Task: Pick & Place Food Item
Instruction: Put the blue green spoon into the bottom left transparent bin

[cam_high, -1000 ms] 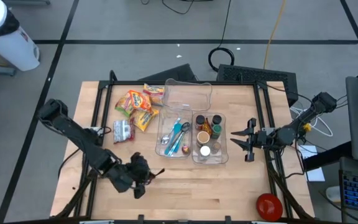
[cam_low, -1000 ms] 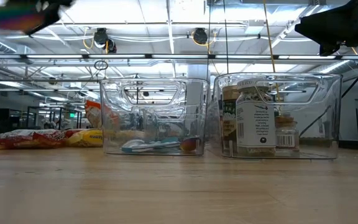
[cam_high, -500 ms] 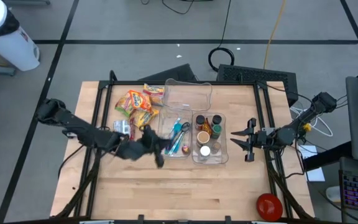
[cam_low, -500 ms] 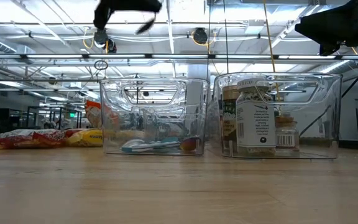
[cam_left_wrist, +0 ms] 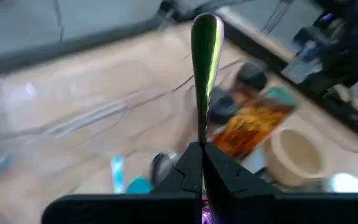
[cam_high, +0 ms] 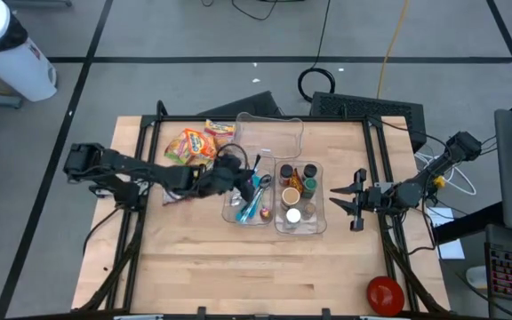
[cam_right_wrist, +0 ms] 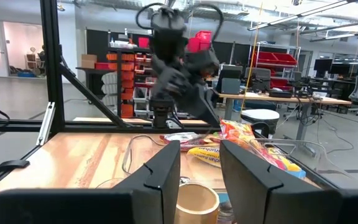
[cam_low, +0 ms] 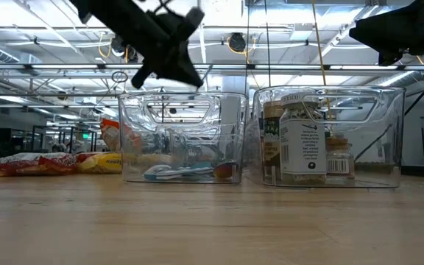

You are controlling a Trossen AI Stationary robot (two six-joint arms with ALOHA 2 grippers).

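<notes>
Wooden tabletop point(cam_high: 265, 267) carried three clear plastic bins at its middle: a cutlery bin point(cam_high: 249, 197), a jar bin point(cam_high: 300, 197) beside it, and an empty bin point(cam_high: 269, 135) toward the far edge. Bright snack packets point(cam_high: 194, 147) lay near the far left corner.

Within the last second the left gripper point(cam_high: 238, 166) had swung from the near left part of the table up to the cutlery bin, and it hung above that bin's far left corner. Its jaws were pressed together on the handle of a shiny metal spoon point(cam_left_wrist: 205, 56), which stuck out past the fingertips over the bin. That suggested a drop into the cutlery bin was close, though a spoon is no food item; the snack packets remained loose on the wood.

Reaching in from the left edge, the left arm ran nearly level, wrist turned toward the bins. The right gripper point(cam_high: 352, 201) waited just beside the jar bin's right side, fingers partly spread on nothing.
</notes>
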